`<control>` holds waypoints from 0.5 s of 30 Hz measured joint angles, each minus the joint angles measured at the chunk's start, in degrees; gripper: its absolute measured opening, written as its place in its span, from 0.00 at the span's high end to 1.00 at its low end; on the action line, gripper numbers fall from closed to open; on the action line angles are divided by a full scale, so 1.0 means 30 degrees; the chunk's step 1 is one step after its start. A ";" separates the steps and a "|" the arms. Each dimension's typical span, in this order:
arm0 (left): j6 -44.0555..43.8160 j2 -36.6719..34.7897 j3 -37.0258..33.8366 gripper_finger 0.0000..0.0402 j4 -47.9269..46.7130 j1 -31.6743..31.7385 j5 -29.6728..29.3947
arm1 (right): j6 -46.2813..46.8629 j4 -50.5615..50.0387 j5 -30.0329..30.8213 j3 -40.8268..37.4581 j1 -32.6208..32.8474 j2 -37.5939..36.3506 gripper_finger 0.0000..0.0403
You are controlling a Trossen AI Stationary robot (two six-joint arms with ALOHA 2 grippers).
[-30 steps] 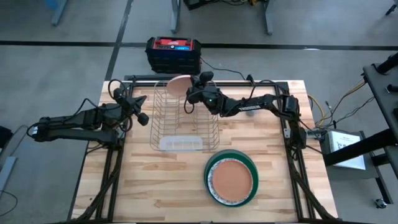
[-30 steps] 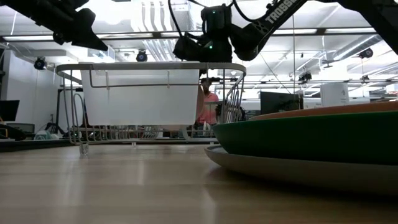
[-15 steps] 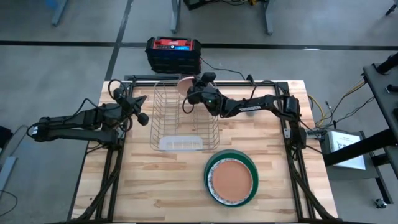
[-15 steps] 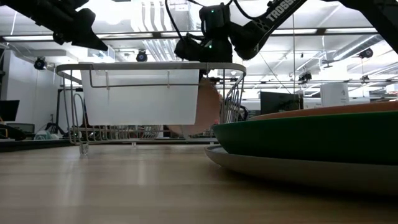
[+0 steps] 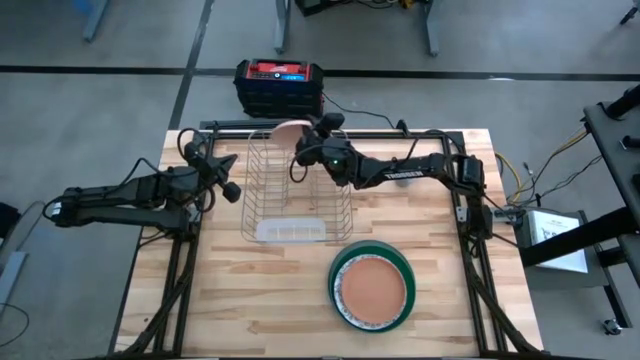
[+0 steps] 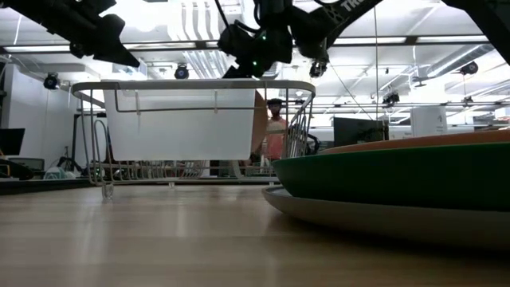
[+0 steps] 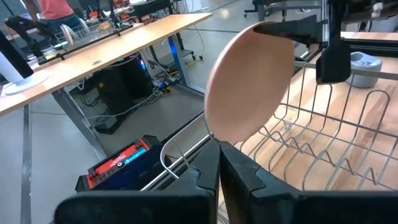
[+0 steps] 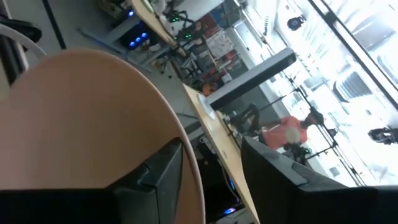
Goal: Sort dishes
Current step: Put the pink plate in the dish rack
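A salmon-pink plate (image 5: 290, 128) stands tilted on its edge in the far end of the silver wire rack (image 5: 295, 195), its lower rim among the wires (image 7: 249, 87). My right gripper (image 8: 211, 155) is open at the plate's top, one finger on each side of the rim. My left gripper (image 7: 217, 168) hovers shut and empty just left of the rack (image 5: 228, 187). A stack of dishes sits at the table's near right. In it another salmon plate (image 5: 372, 288) lies in the dark green one (image 6: 398, 171), over a pale plate (image 6: 358, 215). My right gripper comes at the plate's upper rim (image 8: 186, 155) from the table's right, nearly level. One finger (image 8: 155, 177) lies in front of the plate's face and the other stands clear of it. I cannot tell whether that finger touches. The plate rests in the rack.
A red and black box (image 5: 280, 85) sits on the floor behind the table. A small grey-blue gadget (image 7: 364, 65) stands on the table beside the rack, under the right arm. A person (image 6: 276, 131) stands in the room beyond. Bare wood lies at the near left.
The pink plate is still in the rack's far end and now stands there tilted. My right gripper has parted its fingers and risen a little above the rack's rim.
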 joint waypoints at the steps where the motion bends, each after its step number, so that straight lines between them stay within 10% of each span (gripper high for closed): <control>1: 0.0000 0.0003 0.0000 1.00 -0.0005 0.0007 -0.0003 | 0.0161 -0.0351 -0.0098 0.0146 0.0000 0.0000 0.61; 15: 0.0000 0.0005 0.0000 1.00 -0.0005 0.0000 0.0000 | 0.3755 -0.4235 -0.0677 0.0847 -0.0459 0.0000 0.55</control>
